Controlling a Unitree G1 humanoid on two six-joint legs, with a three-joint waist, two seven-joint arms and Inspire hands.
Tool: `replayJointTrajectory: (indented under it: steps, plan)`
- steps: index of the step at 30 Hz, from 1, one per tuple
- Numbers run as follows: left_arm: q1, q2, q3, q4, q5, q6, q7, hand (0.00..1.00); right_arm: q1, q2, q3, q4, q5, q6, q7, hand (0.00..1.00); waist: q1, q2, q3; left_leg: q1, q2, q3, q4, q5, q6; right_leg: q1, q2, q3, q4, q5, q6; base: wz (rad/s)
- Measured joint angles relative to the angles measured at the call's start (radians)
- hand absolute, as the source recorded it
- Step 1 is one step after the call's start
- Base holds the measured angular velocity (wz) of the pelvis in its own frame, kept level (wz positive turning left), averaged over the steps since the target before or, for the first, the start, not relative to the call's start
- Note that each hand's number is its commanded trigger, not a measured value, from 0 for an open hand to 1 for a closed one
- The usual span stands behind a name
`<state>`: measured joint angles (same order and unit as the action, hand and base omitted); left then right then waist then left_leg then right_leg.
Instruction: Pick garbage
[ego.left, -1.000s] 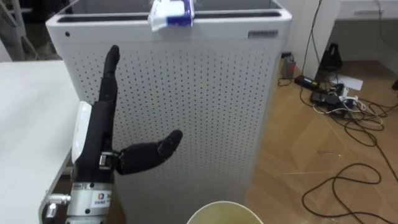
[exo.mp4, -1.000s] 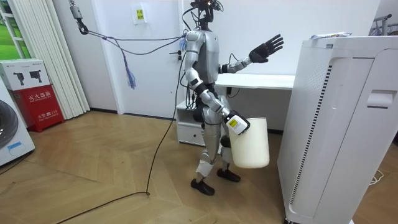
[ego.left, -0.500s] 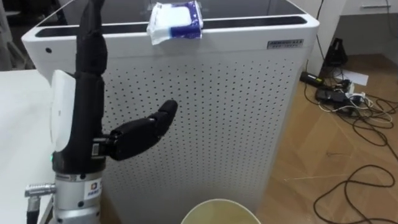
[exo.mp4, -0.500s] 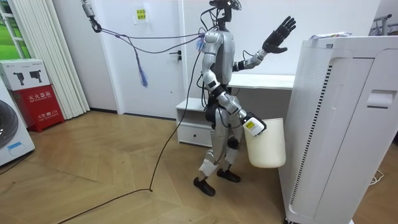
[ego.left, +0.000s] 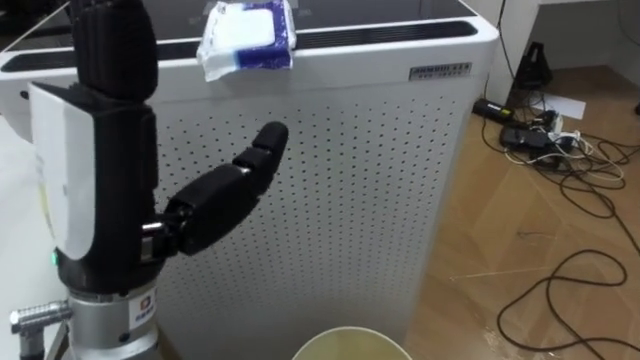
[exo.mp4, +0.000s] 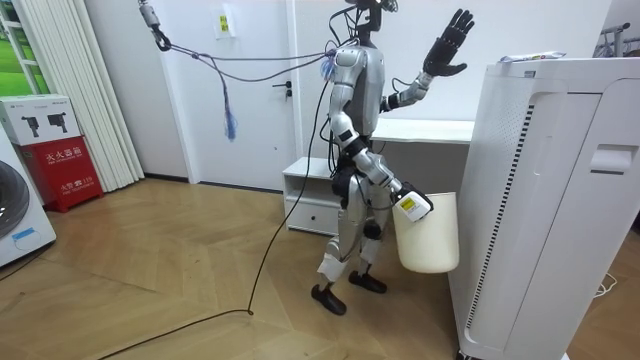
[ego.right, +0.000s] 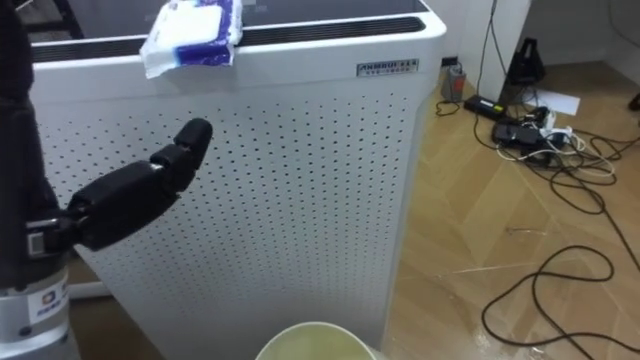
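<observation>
A white and blue packet (ego.left: 247, 38) lies on top of a tall white perforated appliance (ego.left: 350, 180), at its front edge. I stand right in front of the appliance. My left hand (ego.left: 115, 180) is raised in front of it, open, with straight fingers pointing up and the thumb stretched toward the panel, below and left of the packet. In the room view the left hand (exo.mp4: 447, 45) is held high, short of the packet (exo.mp4: 527, 58). My right hand (exo.mp4: 404, 203) hangs low, gripping the rim of a white bin (exo.mp4: 428, 235); the bin's rim (ego.left: 350, 343) shows at the bottom edge.
A white table (exo.mp4: 420, 130) stands to my left beside the appliance, with a low white cabinet (exo.mp4: 310, 200) under it. Cables and a power strip (ego.left: 540, 140) lie on the wood floor to the right. A red box (exo.mp4: 58, 140) stands by the far wall.
I have leaned closer to the appliance with the bin. My left hand has risen higher, up toward the appliance's top edge, and stays open.
</observation>
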<state>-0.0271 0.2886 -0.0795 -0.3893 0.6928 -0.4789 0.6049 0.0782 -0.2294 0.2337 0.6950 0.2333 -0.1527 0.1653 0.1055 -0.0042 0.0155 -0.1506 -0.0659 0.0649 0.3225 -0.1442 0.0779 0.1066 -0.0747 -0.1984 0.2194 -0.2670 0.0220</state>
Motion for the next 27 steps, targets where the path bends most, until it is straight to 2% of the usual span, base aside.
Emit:
replayJointTrajectory:
  steps: [11, 16, 21, 27]
  plan:
    - [0.002, 0.001, -0.021, -0.003, 0.005, 0.022, -0.053, 0.0, 0.003, -0.011, -0.005, -0.03, -0.009, 0.001, 0.021, 1.0, -0.031, 0.01, -0.0051, 0.037, -0.001, -0.009, -0.018, 0.006, -0.009, 0.04, 0.005, -0.001, -0.018, 0.004, -0.006, 0.02]
    - [0.01, 0.007, -0.02, 0.001, 0.01, 0.056, -0.084, 0.0, 0.005, -0.014, -0.027, -0.051, -0.007, 0.001, 0.036, 1.0, -0.045, 0.026, -0.0057, 0.043, 0.0, -0.008, -0.018, 0.007, -0.009, 0.046, 0.006, 0.001, -0.017, 0.005, -0.008, -0.01]
    - [0.034, 0.011, -0.018, 0.001, 0.01, 0.083, -0.133, 0.0, 0.025, -0.014, -0.031, -0.075, -0.009, 0.003, 0.048, 1.0, -0.049, 0.04, -0.0084, 0.044, 0.0, -0.008, -0.019, 0.007, -0.009, 0.046, 0.006, 0.001, -0.017, 0.005, -0.008, 0.0]
    - [0.032, 0.012, 0.001, 0.001, 0.01, 0.092, -0.177, 0.0, 0.045, -0.015, -0.031, -0.087, -0.011, 0.008, 0.071, 1.0, -0.049, 0.045, -0.0102, 0.049, -0.001, -0.008, -0.023, 0.007, -0.009, 0.051, 0.006, -0.001, -0.019, 0.005, -0.008, 0.0]
